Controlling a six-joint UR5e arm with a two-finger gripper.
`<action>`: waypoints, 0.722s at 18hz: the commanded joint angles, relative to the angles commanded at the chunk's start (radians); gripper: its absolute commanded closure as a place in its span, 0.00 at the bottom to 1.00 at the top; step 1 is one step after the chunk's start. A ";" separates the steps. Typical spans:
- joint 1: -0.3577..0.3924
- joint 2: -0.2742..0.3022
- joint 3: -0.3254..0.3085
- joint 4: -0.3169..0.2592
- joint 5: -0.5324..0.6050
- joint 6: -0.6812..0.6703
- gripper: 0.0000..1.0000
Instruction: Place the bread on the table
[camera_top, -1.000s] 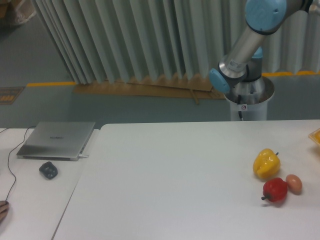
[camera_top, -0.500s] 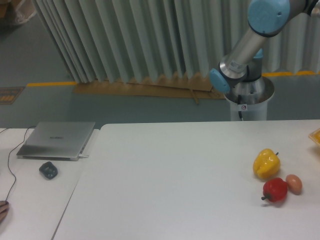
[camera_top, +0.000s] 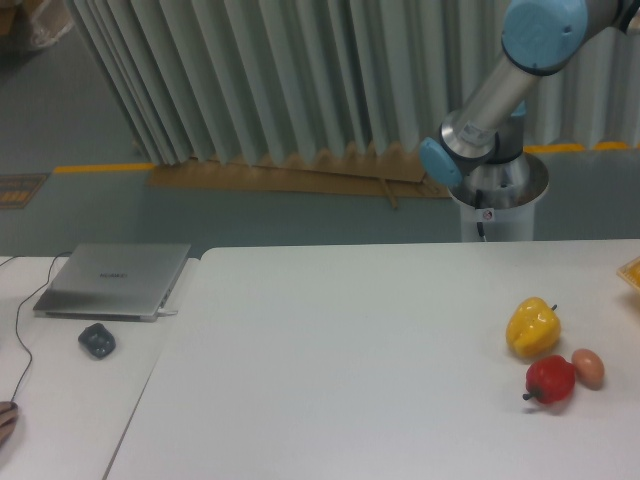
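Observation:
The table (camera_top: 350, 360) is the large white top filling the lower right of the view. An orange-tan sliver (camera_top: 632, 270) lies on it at the right frame edge. It is mostly cut off, so I cannot tell whether it is the bread. Only the arm's base (camera_top: 497, 195) and its blue elbow joint (camera_top: 543, 30) show, behind the table's far edge. The arm runs out of the picture at the top right, and the gripper is out of view.
A yellow bell pepper (camera_top: 532, 326), a red fruit (camera_top: 550, 381) and a small brown egg-shaped thing (camera_top: 588, 367) sit close together at the table's right. On the narrower desk at left lie a grey laptop (camera_top: 113, 279) and a dark mouse (camera_top: 97, 340).
The arm's blue elbow joint has drifted a little to the right. Nothing on the table has moved.

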 joint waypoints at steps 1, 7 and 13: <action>0.002 -0.005 0.000 0.000 0.000 0.002 0.00; 0.008 -0.011 -0.003 0.000 0.000 0.011 0.00; 0.008 -0.020 -0.006 0.002 -0.002 0.011 0.00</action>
